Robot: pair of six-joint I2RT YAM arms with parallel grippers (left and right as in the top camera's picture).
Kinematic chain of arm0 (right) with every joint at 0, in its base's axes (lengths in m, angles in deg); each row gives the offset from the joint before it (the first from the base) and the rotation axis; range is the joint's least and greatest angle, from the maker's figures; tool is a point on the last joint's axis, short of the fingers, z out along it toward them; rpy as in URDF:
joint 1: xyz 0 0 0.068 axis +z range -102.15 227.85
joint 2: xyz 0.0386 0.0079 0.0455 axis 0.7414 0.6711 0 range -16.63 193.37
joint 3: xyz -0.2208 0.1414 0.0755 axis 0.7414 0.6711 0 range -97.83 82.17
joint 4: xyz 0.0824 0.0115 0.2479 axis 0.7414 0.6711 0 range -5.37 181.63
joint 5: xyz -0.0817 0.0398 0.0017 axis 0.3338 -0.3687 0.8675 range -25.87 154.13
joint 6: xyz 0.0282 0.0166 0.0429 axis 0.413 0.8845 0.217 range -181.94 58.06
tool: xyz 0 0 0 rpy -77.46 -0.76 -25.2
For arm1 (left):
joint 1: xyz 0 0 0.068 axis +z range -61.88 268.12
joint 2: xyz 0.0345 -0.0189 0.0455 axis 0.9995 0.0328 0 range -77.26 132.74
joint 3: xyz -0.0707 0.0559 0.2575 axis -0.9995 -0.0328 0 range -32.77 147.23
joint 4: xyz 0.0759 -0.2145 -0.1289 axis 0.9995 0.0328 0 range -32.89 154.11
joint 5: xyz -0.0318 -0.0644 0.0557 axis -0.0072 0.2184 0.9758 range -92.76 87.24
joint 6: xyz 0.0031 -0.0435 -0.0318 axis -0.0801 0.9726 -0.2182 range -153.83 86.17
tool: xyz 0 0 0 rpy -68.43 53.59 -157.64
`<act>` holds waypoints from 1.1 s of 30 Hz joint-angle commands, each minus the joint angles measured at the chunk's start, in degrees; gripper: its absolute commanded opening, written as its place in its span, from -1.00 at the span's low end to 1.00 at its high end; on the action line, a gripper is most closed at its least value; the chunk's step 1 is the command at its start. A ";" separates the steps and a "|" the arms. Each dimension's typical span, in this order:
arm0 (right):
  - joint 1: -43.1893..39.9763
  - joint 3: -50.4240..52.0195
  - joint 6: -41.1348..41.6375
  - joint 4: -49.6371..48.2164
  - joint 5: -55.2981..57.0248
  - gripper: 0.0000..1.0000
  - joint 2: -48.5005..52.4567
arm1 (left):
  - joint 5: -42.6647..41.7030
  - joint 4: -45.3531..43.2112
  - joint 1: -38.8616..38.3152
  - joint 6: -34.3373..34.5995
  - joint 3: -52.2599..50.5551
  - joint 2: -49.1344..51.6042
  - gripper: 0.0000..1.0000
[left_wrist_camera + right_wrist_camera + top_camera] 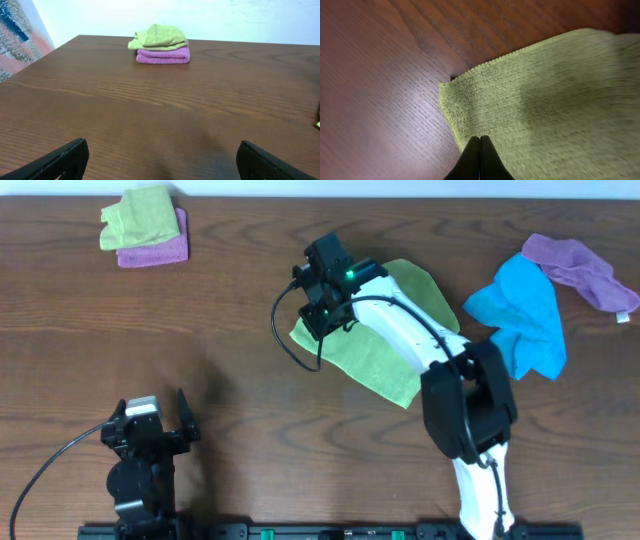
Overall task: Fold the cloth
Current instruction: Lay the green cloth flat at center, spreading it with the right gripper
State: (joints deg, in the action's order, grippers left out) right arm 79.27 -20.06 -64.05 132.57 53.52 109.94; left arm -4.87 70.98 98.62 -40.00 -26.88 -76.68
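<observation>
Dark wood-grain desk [250, 410], pale wall beyond its far edge. We list the contents and the hazard we attach to each.

Item 1, the cloth [365, 360]: lime-green, lying flat between the desk's centre and its right edge. It is partly under the right arm, with one corner pointing toward the left edge.

Item 2, right end effector [480, 142]: fingers pressed together, tips raised over the cloth just inside the hem near that corner. We cannot tell whether any fabric sits between them. Hazard: if only the nap is caught, we judge the corner would drop out on a lift. Hazard: the pinch hovers beside the corner, not over it, so a fold carried from there may come out skewed.

Item 3, left end effector [150, 412]: spread wide and holding nothing, toward the near-left corner, well apart from the cloth. Hazard: nothing pins the opposite side, so the soft towel could slide over the wood rather than double over.

Item 4, blue cloth [525, 310]: crumpled, just beside the cloth's right corner. We cannot tell whether they touch. Hazard: a drag toward the right edge could gather it in.

Item 5, black cable [278, 330]: loops beside the cloth's left corner and may snag it.

Item 6, small folded green cloth [140, 215]: rests on a folded purple cloth [155, 250] at the far-left corner, clear of the work.
</observation>
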 commanded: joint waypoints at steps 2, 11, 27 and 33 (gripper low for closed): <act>0.66 0.37 -0.09 -0.87 -1.79 -0.98 1.07 | 0.81 0.61 0.39 0.20 -1.51 -0.35 0.91; 0.92 0.37 1.22 -1.90 -4.90 -0.97 3.85 | 0.81 0.61 0.39 0.20 -1.51 -0.37 0.91; 1.46 0.37 1.90 -4.79 -4.87 -0.97 6.93 | 0.81 0.61 0.39 0.20 -1.51 -0.35 0.91; 2.10 0.37 1.88 -5.05 -4.90 -0.97 7.63 | 0.81 0.61 0.39 0.20 -1.51 -0.37 0.91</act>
State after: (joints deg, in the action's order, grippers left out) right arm 80.40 -19.95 -62.98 127.30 49.30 116.10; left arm -4.87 70.98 98.62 -40.00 -26.88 -76.68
